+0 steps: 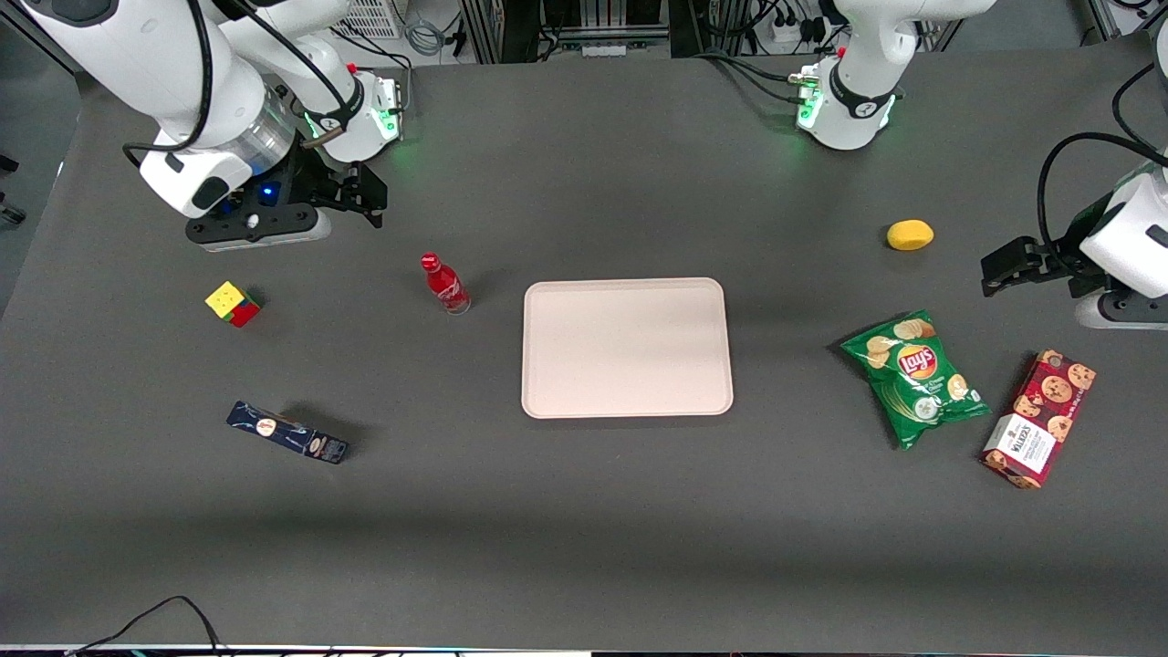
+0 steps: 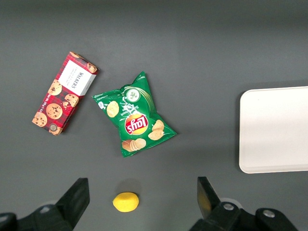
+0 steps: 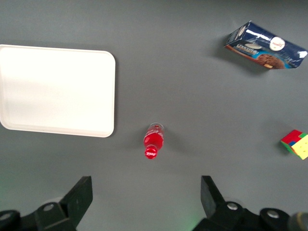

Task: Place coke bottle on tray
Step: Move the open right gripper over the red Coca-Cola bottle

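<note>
The black two-finger gripper [image 3: 147, 197] hangs spread near the table's robot-side edge, above the upright small red plastic coke bottle [image 1: 444, 284]; a careless approach could topple it short of the pale pink rectangular tray [image 1: 627, 348].

Front view high over the table; both wrist views downward, sharing the tray [image 1: 628, 347].

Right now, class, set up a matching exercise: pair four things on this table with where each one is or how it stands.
Things:
1. coke bottle
2. gripper
3. lemon
4. tray

Descriptions:
A. lies toward the parked arm's end of the table
B. flat and holding nothing, mid-table
C. stands upright beside the tray, not on it
D. open, above the table, farther from the front camera than the bottle

Pairs: 1-C, 2-D, 3-A, 4-B
</note>
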You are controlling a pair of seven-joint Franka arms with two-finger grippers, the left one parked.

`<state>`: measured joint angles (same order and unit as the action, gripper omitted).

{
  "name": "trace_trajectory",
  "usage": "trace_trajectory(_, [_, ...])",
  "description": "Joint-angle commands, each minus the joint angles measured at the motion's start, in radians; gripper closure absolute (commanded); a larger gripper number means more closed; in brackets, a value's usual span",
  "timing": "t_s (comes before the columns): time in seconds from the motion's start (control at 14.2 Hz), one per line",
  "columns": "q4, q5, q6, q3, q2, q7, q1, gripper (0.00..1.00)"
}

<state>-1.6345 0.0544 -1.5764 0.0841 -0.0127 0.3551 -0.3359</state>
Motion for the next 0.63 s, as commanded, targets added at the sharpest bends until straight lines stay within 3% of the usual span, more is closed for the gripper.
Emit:
trace_trajectory(0.0, [-0.031,0.038,-0.007,0.014,0.019,0.008,0.002,0.0])
trace_trajectory(0.56, [-0.456,0.036,-0.434,0.057,-0.064,0.002,0.002,0.0])
